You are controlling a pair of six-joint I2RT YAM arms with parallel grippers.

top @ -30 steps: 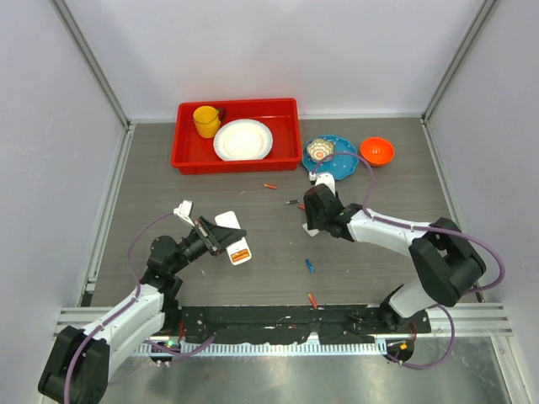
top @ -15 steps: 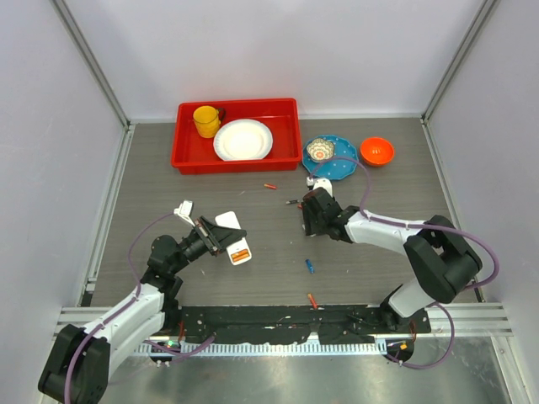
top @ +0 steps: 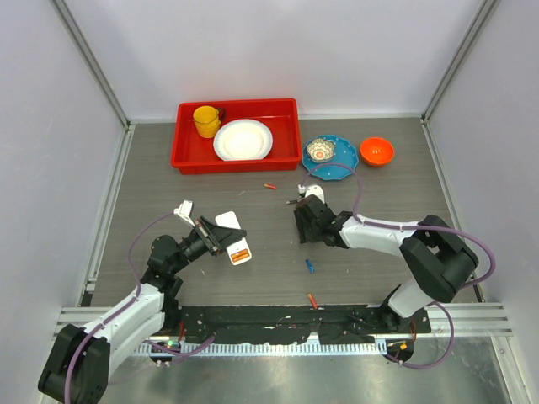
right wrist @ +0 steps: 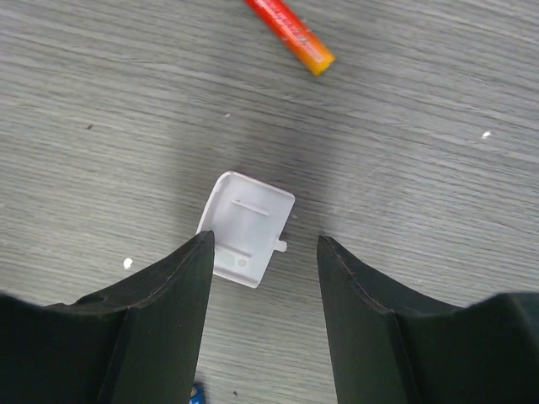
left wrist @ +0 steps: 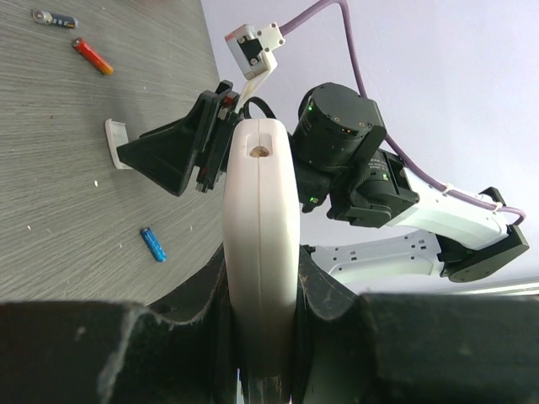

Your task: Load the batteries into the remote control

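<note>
My left gripper (top: 217, 236) is shut on the white remote control (top: 233, 235), holding it flat above the table; its narrow side fills the left wrist view (left wrist: 261, 244) between the pads of the left gripper (left wrist: 261, 282). My right gripper (top: 305, 225) hangs open and low over a small white battery cover (right wrist: 247, 229), and the cover lies near the left finger of the right gripper (right wrist: 264, 242). Batteries lie loose on the table: a red-orange one (right wrist: 290, 32), a blue one (top: 310, 266), a red one (top: 312, 300) and an orange one (top: 269, 186).
A red tray (top: 236, 104) at the back holds a yellow cup (top: 205, 120) and a white plate (top: 243, 140). To its right are a blue plate (top: 341, 168) with a small bowl (top: 320, 150) and an orange bowl (top: 376, 151).
My right gripper has slid a little left and toward the near edge, staying open. The left arm and the remote control have not moved.
</note>
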